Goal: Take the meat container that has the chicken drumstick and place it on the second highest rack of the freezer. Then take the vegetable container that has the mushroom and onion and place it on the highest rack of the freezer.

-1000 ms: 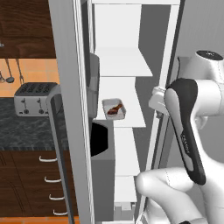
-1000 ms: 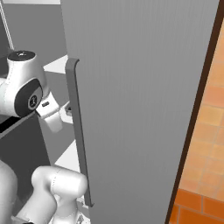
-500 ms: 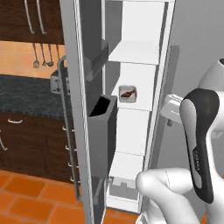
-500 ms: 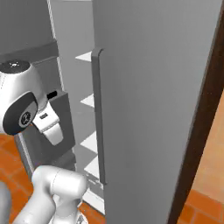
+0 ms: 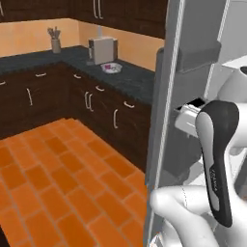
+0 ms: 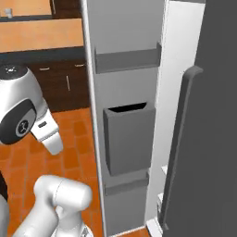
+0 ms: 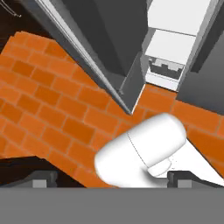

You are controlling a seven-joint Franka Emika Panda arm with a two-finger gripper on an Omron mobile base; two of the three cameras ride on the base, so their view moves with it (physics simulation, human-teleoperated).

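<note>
The base has swung away from the tall light-grey freezer, so both base views have turned with it; the things themselves have not shifted. A second ago the left base view looked straight into the white compartment, at the small tray with the reddish-brown drumstick on a white shelf. That view now sweeps over the orange tiled floor and the dark stone surface of the corner cabinets, carrying a beige coffee maker and a small white bowl. The right base view, earlier facing the plain grey door front, now faces the freezer's door bins.
</note>
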